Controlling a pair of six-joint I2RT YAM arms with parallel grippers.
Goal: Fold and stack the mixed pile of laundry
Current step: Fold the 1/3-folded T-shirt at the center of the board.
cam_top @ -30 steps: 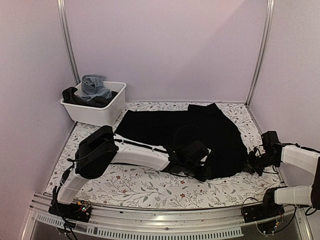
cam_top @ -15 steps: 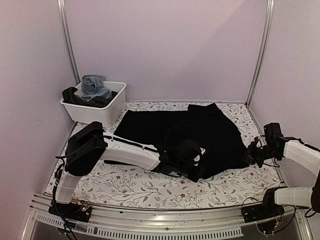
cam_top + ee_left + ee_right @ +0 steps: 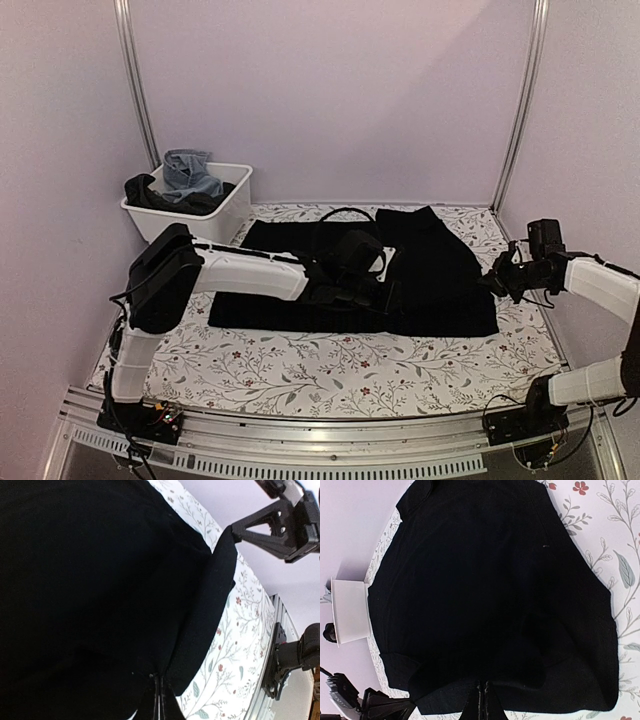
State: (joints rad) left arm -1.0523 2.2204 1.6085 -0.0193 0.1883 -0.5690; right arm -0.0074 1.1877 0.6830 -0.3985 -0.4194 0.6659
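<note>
A large plain black cloth piece lies spread over the middle of the floral table. My left gripper is shut on a fold of it near its middle; in the left wrist view the jaws pinch the black cloth. My right gripper is shut on the cloth's right edge; in the right wrist view the closed jaws grip the black cloth. Light blue denim jeans and other dark clothes lie in the bin.
A white plastic bin stands at the back left corner, also seen in the right wrist view. Metal frame posts rise at the back corners. The table's front rail runs along the near edge.
My left gripper has moved away from me and up with the cloth's near edge, folding it back. My right gripper has moved back too. The cloth's front edge now lies straight.
</note>
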